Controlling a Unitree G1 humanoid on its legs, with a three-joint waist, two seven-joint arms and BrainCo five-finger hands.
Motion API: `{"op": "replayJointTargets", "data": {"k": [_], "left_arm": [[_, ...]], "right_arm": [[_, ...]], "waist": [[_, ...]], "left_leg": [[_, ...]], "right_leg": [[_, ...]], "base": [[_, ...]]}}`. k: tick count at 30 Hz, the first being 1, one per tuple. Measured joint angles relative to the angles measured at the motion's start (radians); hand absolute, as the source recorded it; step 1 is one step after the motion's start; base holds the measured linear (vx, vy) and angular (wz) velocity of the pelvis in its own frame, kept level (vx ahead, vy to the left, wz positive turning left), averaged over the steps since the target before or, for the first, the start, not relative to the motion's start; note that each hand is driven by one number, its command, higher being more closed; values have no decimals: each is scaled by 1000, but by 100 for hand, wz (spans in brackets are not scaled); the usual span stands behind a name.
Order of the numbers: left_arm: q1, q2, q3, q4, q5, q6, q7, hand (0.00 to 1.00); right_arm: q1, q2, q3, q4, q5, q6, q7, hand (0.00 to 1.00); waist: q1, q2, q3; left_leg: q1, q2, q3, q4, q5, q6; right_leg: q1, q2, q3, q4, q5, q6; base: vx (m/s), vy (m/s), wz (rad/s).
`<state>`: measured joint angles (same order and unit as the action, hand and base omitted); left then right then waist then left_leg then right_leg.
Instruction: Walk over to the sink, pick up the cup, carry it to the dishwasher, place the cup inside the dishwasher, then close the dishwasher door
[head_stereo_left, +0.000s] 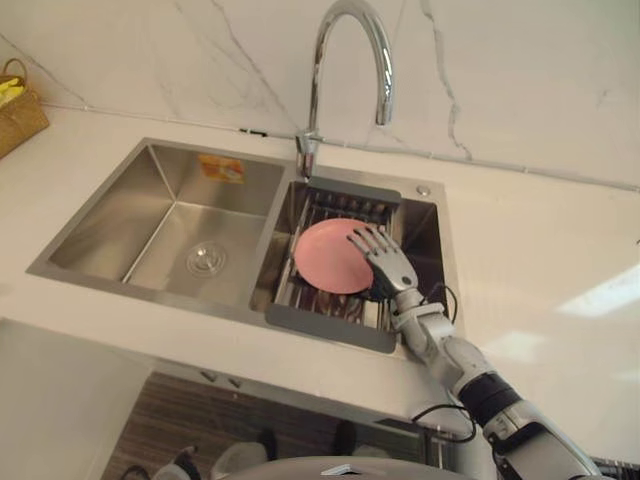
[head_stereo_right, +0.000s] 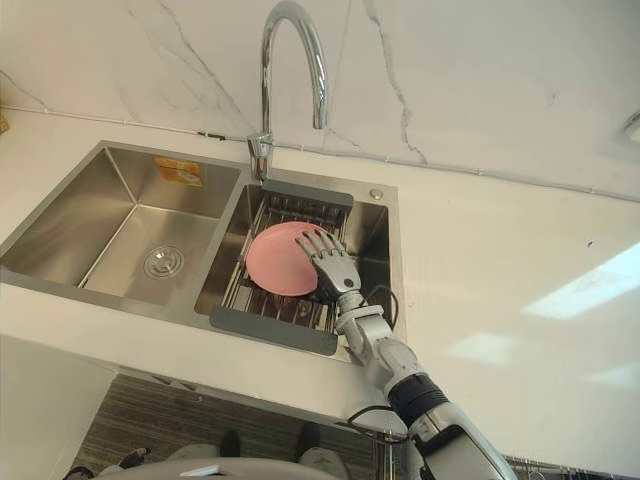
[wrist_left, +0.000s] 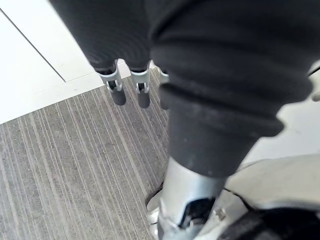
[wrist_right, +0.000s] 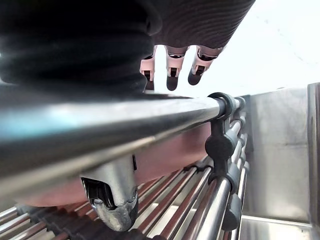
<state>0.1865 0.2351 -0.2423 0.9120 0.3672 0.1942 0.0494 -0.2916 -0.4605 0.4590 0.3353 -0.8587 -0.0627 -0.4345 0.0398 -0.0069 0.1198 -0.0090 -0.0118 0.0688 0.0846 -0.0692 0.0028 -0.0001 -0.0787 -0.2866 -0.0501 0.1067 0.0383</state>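
**Reach at the rack.** Right hand (head_stereo_left: 385, 262) lays straight, spread fingers on the pink dish (head_stereo_left: 322, 258), with the thumb below its rim. It seems set to pinch but has not closed. The dish rests in the rack (head_stereo_left: 330, 322) across the right basin of the sink (head_stereo_left: 100, 230). Left hand (wrist_left: 119, 90) hangs relaxed over the floor (wrist_left: 60, 175), likely idle.

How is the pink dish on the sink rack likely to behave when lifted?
The pink dish looks thin, rigid and probably light. Its smooth surface may slip under the right hand spread over it. Resting on the rack bars, it could slide when nudged.
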Motion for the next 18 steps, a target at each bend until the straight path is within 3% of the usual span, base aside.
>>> {"op": "replayJointTargets", "data": {"k": [7, 9, 10, 11, 18], "left_arm": [[3, 0, -1, 0, 10, -4, 0, 0], [3, 0, -1, 0, 10, -5, 0, 0], [3, 0, -1, 0, 10, -6, 1, 0], [4, 0, -2, 0, 10, -6, 1, 0], [5, -1, -6, 0, 10, -11, 1, 0]], "right_arm": [[-5, -1, -18, 1, 32, -6, -88, 0], [-9, -1, -23, 1, 41, -6, -106, 0], [-12, -1, -30, 1, 50, -9, -114, 0], [-16, -2, -34, 1, 59, -9, -118, 0], [-66, -2, -39, 40, 110, -26, -187, 0]], "waist": [[-1, 13, 6], [-2, 27, 15], [-2, 20, 12], [-3, 34, 20], [-7, 58, 35]], "left_leg": [[-4, 0, -2, 3, 0, 0], [-5, 0, -3, 4, 0, -1], [-6, 0, -3, 5, 0, 0], [-6, 0, -3, 5, 0, -1], [-9, 1, -10, 7, 0, -1]], "right_leg": [[-3, 1, -1, 0, 0, 0], [-3, 1, -1, -1, 0, 0], [-3, 1, -1, -1, 0, 1], [-4, 1, -1, -1, 0, 1], [-5, 2, -5, -1, 0, 1]], "base": [[0, 0, 0], [0, 0, 0], [0, 0, 0], [0, 0, 0], [0, 0, 0]]}}
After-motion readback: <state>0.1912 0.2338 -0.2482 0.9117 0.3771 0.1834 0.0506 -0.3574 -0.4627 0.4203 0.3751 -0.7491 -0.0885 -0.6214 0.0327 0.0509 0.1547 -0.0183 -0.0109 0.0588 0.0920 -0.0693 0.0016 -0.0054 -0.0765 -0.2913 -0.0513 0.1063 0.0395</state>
